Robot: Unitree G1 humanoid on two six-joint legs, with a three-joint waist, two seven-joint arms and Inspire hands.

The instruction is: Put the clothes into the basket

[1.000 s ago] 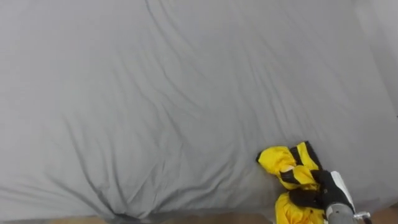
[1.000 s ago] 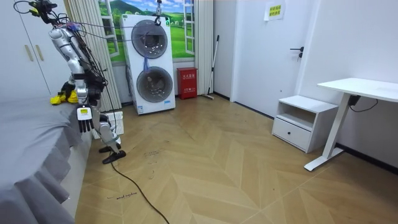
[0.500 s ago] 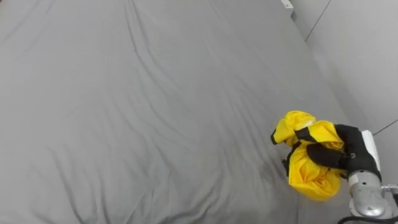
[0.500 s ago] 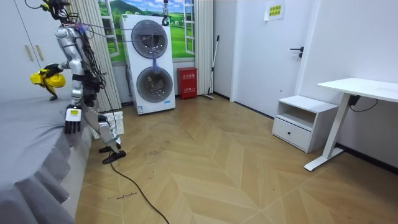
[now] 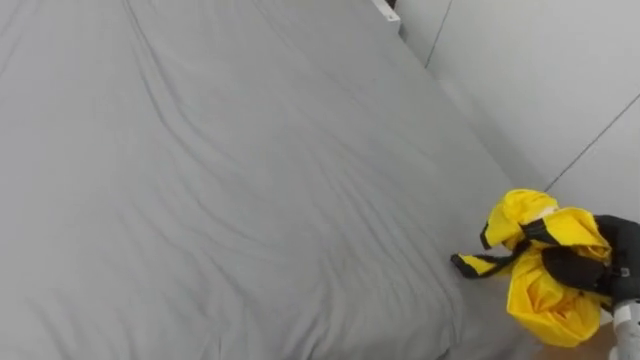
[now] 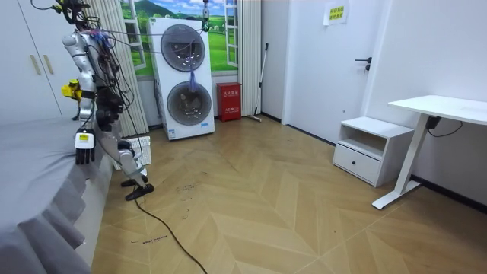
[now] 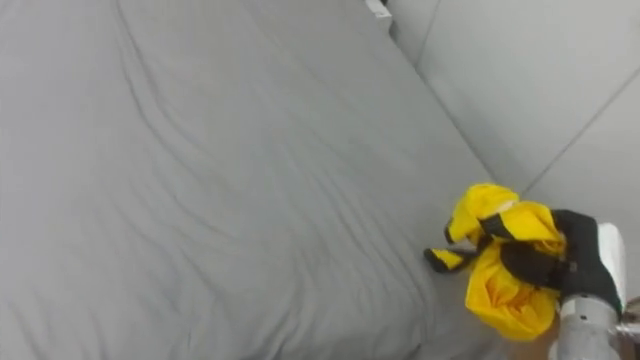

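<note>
Your right hand (image 7: 555, 265) has lifted the yellow clothes (image 5: 540, 300) off the bed and is carrying them to the right. Half a second ago it held them farther out over the bed (image 5: 250, 180), and a second ago they sat low at the near edge of the bed. Your camera has turned too, so you now see more of the far side of the bed, where it meets the white wall (image 5: 540, 70).

Right now the dark fingers of your right hand are curled tight round the bundle. The clothes are yellow with black bits, all scrunched up. They are up in the air off the bed, past its near right corner. A thin black end sticks out from the bundle toward the bed.

The grey sheet on the bed has soft wrinkles in it.

From across the room you can see the robot standing right beside the bed, at its foot end. Your left hand (image 6: 84, 148) hangs down next to the edge of the bed, with loose, straight fingers and nothing in it.
</note>
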